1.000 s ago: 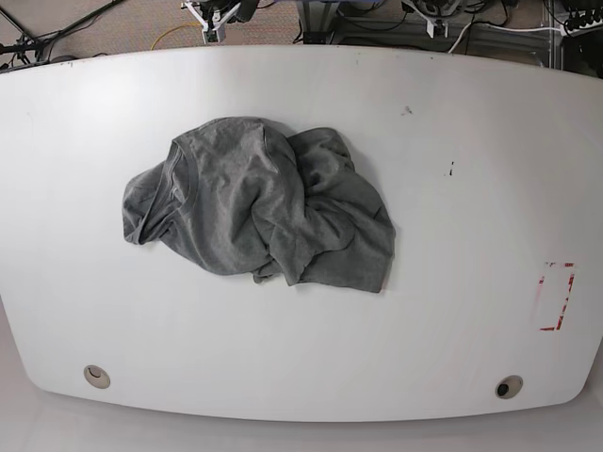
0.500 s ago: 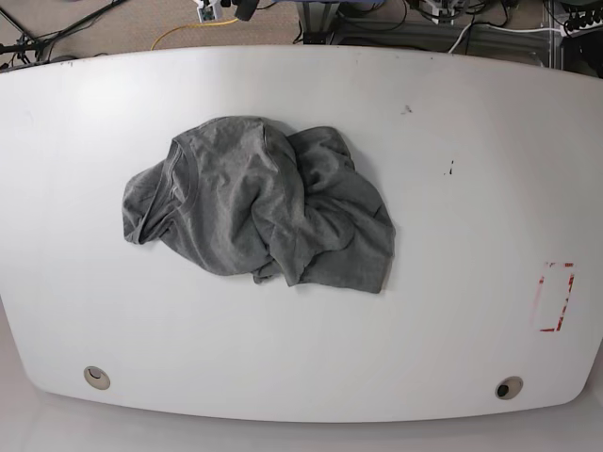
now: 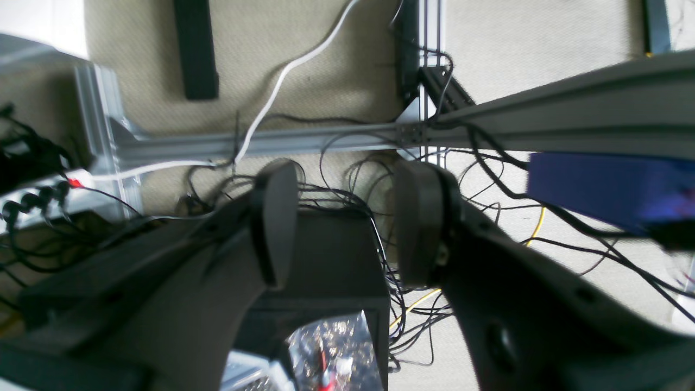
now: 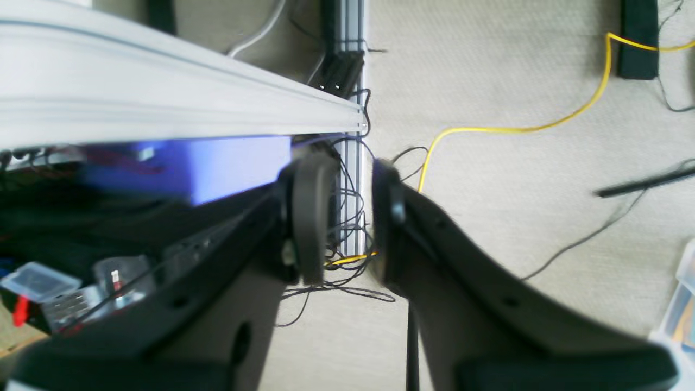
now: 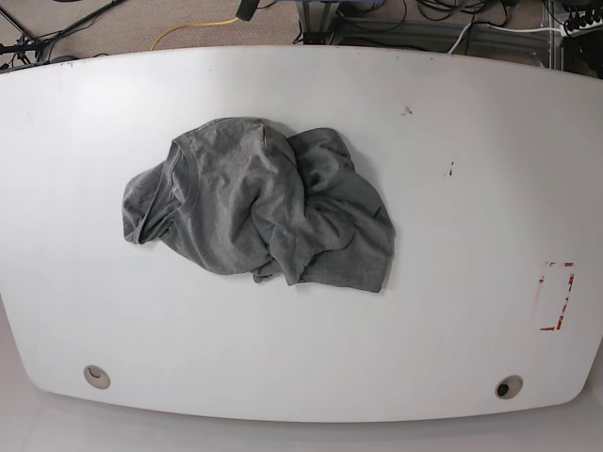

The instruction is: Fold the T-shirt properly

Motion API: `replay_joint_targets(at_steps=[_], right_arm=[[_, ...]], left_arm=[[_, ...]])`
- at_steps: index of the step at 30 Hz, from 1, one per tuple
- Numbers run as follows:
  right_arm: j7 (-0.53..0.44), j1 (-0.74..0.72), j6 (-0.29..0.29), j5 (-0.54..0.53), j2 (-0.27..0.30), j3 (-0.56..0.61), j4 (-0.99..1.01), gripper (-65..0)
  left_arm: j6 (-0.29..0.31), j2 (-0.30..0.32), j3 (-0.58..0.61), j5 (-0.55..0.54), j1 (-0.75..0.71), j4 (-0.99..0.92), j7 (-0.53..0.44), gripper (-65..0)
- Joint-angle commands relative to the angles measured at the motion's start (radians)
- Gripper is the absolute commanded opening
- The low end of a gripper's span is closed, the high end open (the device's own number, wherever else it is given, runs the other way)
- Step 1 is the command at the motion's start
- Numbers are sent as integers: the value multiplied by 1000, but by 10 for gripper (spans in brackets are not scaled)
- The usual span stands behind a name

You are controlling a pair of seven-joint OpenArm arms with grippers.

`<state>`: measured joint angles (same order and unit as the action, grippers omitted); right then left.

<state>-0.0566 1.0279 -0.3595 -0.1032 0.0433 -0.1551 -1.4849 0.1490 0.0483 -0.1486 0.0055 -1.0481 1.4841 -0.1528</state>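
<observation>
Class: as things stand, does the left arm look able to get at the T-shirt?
Probably yes, but not at once. The T-shirt lies uncovered on the table; the left tool, open, faces floor cables beyond the table's edge.

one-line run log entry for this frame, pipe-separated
stage: pre-grasp | T-shirt: crumpled heap on table, unfolded | left gripper: open, off table | right gripper: open, off table

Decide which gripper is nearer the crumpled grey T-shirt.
Cannot tell. The left gripper and right gripper both hang over carpet behind the table, outside the base view; the T-shirt lies alone.
</observation>
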Motion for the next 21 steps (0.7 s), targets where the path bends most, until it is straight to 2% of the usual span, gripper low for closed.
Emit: replay_joint_targets(at_steps=[1, 10, 15, 21], right_arm=[[-15, 75, -2, -37, 4, -2, -96, -514], [-16, 242, -2, -188, 5, -2, -325, -514], [-16, 281, -2, -214, 5, -10, -451, -514], [-16, 260, -9, -215, -1, -90, -514, -514]], left_arm=[[-1, 3, -3, -3, -62, 106, -18, -390], [-1, 2, -30, -14, -217, 369, -17, -389], [-1, 3, -87, -108, -257, 470, -17, -389], [1, 5, -148, -198, -261, 499, -15, -388]])
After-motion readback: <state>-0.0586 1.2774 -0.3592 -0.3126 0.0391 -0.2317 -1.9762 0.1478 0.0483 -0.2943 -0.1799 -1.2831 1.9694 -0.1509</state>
